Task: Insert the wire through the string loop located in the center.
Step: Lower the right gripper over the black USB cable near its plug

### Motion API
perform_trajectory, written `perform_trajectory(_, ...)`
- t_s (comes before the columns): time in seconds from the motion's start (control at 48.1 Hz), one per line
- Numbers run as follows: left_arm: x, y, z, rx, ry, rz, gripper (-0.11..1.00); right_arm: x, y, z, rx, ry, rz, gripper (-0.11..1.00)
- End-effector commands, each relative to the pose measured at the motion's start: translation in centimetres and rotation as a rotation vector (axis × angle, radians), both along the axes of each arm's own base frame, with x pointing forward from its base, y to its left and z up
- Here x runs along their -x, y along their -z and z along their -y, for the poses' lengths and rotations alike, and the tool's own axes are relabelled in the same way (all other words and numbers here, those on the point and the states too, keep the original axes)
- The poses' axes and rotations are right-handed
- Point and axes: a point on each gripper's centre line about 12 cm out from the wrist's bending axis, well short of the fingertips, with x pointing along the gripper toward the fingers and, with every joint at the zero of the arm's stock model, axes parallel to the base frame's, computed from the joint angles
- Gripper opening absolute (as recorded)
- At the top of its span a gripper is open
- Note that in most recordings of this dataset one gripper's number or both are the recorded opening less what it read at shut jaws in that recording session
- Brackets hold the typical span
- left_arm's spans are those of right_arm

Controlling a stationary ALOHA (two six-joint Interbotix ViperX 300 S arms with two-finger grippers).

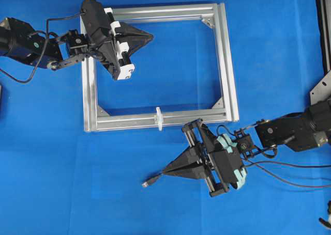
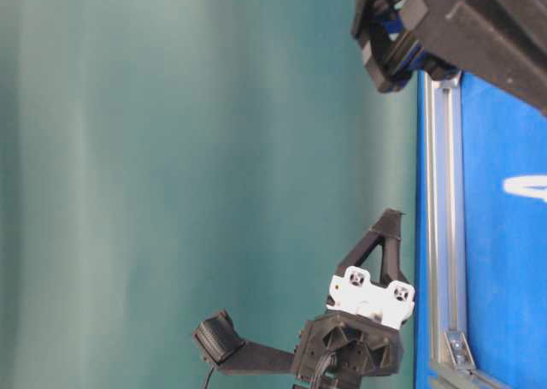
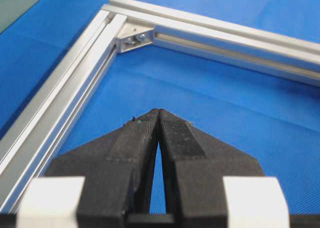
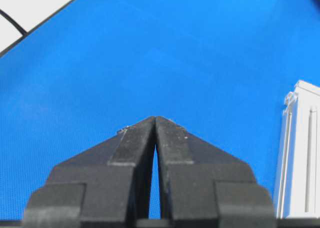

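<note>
Wire (image 1: 150, 182) plug (outside frame (image 1: 227, 64)) below loop (image 1: 159, 118)

No text, label, brand, number or sign can be read in any of the views.
</note>
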Motion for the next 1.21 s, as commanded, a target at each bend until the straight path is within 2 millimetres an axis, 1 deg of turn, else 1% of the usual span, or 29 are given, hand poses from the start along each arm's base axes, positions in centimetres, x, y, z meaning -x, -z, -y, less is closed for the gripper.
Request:
perform_trajectory(0.0, -0.2, -2.4, 0.3, -0.032, 0.021, 0.059, 0.0, -0.1, -2.9, -0.2, -0.011, -0.009, 0.079, 0.0)
perform_trajectory(0.042, -0.2, -2.5, 0.2, -0.032, 0.019, 0.061, 0.0, 0.0, -3.0, -0.2, -0.005, -0.013, 0.076, -0.01)
perform_trajectory(0.104, -0.1, -2.4, 0.2, -0.032, 0.018, 0.058, 0.0, 0.0, -3.1, -0.3, 0.005, -0.021, 0.069, -0.04)
perform_trajectory(0.645, -0.1, -2.5, 0.2, -0.033, 0.019, 0.059, 0.0, -0.1, -2.9, -0.3, -0.019, -0.009, 0.036, -0.04)
perform_trajectory(0.728, -0.1, -2.4, 0.2, -0.033, 0.019, 0.057, 0.0, -0.1, -2.8, -0.3, -0.033, -0.006, 0.024, -0.02)
perform_trajectory(0.79, -0.1, -2.4, 0.1, -0.033, 0.017, 0.057, 0.0, -0.1, -2.7, -0.2, -0.037, -0.003, 0.013, 0.05)
perform_trajectory(0.874, -0.1, -2.5, 0.1, -0.033, 0.017, 0.059, 0.0, -0.1, -2.4, -0.2, -0.033, 0.0, -0.009, 0.22)
perform_trajectory(0.936, -0.1, -2.4, 0.1, -0.031, 0.018, 0.055, 0.0, -0.2, -2.4, -0.2, -0.033, 0.004, -0.018, 0.39)
perform_trajectory(0.957, -0.1, -2.4, 0.1, -0.031, 0.018, 0.053, 0.0, -0.2, -2.4, -0.2, -0.033, 0.006, -0.02, 0.47)
perform_trajectory(1.04, -0.1, -2.3, 0.2, -0.028, 0.018, 0.046, 0.0, -0.4, -2.4, -0.1, -0.032, 0.008, -0.021, 0.71)
perform_trajectory(1.102, -0.1, -2.2, 0.2, -0.027, 0.018, 0.043, 0.0, -0.3, -2.3, -0.1, -0.028, 0.008, -0.028, 0.86)
perform_trajectory(1.144, -0.1, -2.2, 0.2, -0.027, 0.018, 0.042, 0.0, -0.3, -2.0, -0.1, -0.024, 0.012, -0.042, 0.86)
perform_trajectory(1.186, -0.1, -2.2, 0.2, -0.026, 0.019, 0.04, 0.0, -0.4, -1.7, 0.0, -0.019, 0.014, -0.057, 0.79)
